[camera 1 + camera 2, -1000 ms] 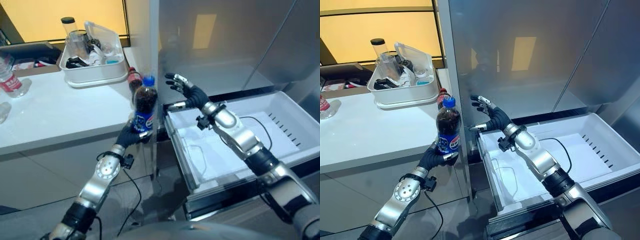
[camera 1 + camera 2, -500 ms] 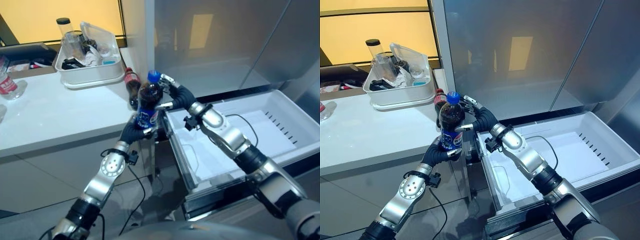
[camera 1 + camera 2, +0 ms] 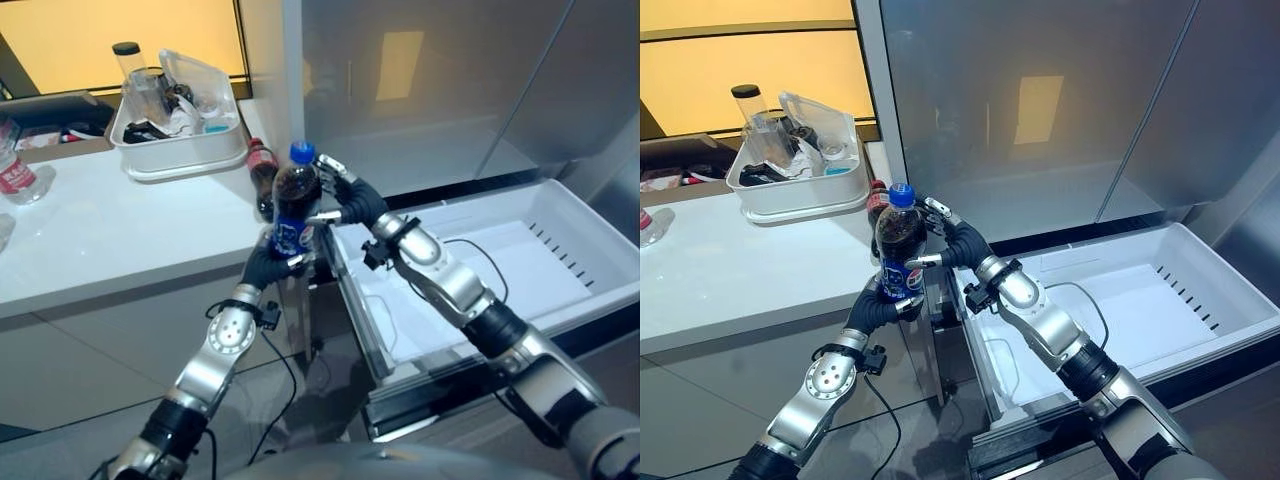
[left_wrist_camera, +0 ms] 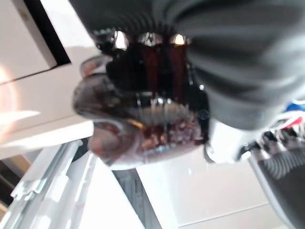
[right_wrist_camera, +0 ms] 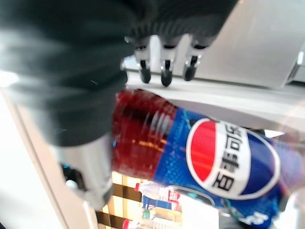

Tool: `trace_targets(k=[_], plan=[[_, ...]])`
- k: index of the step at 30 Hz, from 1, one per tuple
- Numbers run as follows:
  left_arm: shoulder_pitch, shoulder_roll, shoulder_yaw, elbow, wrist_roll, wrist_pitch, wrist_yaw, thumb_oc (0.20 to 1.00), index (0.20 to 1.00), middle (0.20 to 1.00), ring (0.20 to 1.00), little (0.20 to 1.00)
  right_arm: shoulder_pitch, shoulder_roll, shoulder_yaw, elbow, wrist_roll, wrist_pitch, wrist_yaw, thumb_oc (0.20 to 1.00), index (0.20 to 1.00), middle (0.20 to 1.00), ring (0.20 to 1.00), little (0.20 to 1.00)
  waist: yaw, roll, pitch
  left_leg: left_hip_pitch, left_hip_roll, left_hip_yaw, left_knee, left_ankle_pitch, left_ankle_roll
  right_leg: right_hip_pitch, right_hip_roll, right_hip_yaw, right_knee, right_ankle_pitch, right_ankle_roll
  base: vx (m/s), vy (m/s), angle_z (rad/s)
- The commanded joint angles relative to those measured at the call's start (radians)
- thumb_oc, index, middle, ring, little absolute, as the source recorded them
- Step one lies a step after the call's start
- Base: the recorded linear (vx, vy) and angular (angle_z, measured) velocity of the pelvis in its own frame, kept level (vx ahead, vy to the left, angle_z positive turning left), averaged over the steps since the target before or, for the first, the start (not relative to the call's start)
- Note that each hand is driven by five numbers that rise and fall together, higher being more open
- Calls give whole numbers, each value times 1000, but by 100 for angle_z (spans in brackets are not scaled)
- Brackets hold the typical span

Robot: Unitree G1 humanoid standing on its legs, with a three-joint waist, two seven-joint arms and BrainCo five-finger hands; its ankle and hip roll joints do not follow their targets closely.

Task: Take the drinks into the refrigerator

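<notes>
A cola bottle (image 3: 293, 205) with a blue cap and blue label stands upright in the air at the counter's corner, beside the open drawer. My left hand (image 3: 265, 268) is shut on its lower part from below; its base (image 4: 143, 109) shows past that hand's cover. My right hand (image 3: 960, 245) has come up against the bottle's upper half. Its fingers (image 5: 164, 71) reach straight past the bottle (image 5: 190, 152) and the thumb lies at the front. A second cola bottle (image 3: 262, 165) with a red cap stands on the counter just behind.
The white refrigerator drawer (image 3: 560, 260) is pulled out to the right, with a bare floor inside. On the white counter (image 3: 120, 240) a white basin (image 3: 180, 150) holds several items, and a water bottle (image 3: 15, 170) stands at the far left. Grey refrigerator doors (image 3: 1040, 100) rise behind.
My right hand has moved left from over the drawer's corner to the cola bottle. My left hand has brought the bottle slightly right and higher.
</notes>
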Motion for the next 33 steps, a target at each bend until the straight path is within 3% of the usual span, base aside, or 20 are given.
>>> trace_targets(k=[1, 12, 24, 33], plan=[[-210, 7, 4, -9, -5, -149, 60, 200, 200, 200, 200, 200, -120, 96, 83, 14, -23, -39, 19, 1000, 1000, 1000, 1000, 1000, 22, -27, -37, -1, 2, -6, 1, -45, 15, 33, -36, -40, 4, -17, 69, 0, 0, 0], [-210, -3, 66, -18, -46, -154, 86, 200, 200, 200, 200, 200, -80, 99, 59, -136, 37, -59, 43, 1000, 1000, 1000, 1000, 1000, 13, -21, -35, 5, 7, -5, 1, -48, 14, 36, -34, -38, 4, -23, 64, 0, 0, 0], [-203, -5, 77, -44, -81, -160, 72, 200, 200, 200, 200, 200, -68, 92, 43, -139, 22, -55, 31, 1000, 1000, 1000, 1000, 1000, 14, -19, -41, 10, 7, -6, 1, -49, 14, 43, -31, -40, 4, -27, 61, 0, 0, 0], [-146, -1, 155, -61, -102, -160, 55, 200, 200, 200, 200, 200, 88, -15, -102, -349, 91, -105, 64, 1000, 1000, 1000, 1000, 1000, -7, -17, -38, 10, 9, -6, 1, -49, 13, 41, -30, -37, 4, -27, 62, 0, 0, 0]])
